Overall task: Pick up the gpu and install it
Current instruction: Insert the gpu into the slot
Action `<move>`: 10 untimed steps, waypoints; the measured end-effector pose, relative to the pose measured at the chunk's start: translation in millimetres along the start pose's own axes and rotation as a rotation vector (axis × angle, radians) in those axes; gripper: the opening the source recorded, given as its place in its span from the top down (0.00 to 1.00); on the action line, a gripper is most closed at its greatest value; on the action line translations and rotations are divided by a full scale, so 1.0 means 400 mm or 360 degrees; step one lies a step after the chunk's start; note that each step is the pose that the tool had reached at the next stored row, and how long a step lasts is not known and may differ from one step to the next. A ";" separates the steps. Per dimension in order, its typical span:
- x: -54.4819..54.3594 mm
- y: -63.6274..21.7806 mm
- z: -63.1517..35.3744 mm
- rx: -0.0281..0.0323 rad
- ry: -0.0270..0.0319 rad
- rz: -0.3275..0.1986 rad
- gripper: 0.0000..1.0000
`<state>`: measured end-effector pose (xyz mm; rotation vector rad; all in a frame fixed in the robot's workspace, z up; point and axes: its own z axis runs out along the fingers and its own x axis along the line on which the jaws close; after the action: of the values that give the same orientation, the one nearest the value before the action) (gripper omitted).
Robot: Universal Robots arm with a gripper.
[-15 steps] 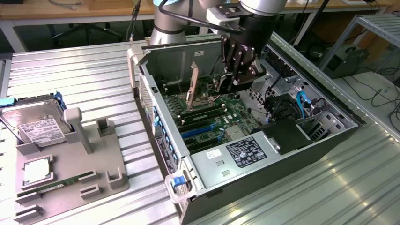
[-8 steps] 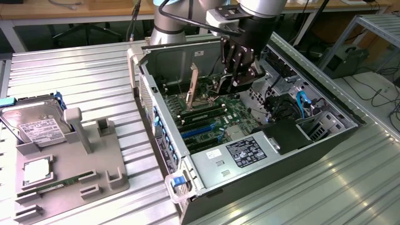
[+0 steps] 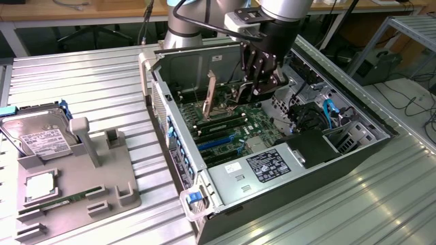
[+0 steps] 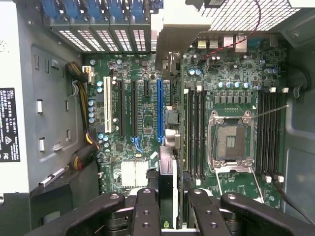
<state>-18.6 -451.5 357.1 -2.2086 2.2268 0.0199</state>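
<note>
Black gripper (image 4: 167,211) fingers (image 4: 145,211) sit closest to the wrist camera, clamped on the edge of the gpu (image 4: 167,182), which hangs edge-on between them with its pale bracket (image 4: 167,29) reaching toward the case's rear slots. In the exterior view the gripper (image 3: 262,84) holds the card upright above the motherboard (image 3: 238,127), inside the open computer case (image 3: 381,132).

My worry is alignment: the card hangs near the long blue slot (image 4: 159,110) but looks a little off its line, and a tilted descent could jam the connector edge on the slot wall or catch the bracket on the rear frame. A slip in the narrow grip would drop it onto the board.

Inside the case sit the motherboard, memory sticks (image 4: 197,132), an empty processor socket (image 4: 231,142) and cables. Outside, a grey holder tray (image 3: 75,204) carries a hard drive (image 3: 38,135) and a green memory stick (image 3: 65,198).
</note>
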 end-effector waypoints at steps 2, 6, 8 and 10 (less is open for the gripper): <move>0.000 0.000 0.002 0.00001 -0.00001 0.0000 0.73; 0.000 0.000 0.007 0.00001 0.00000 0.0000 0.73; 0.000 0.000 0.011 0.00000 0.00000 0.0000 0.73; 0.001 0.000 0.014 0.00001 -0.00001 0.0000 0.73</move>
<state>-18.6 -451.6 351.3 -2.2086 2.2268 0.0199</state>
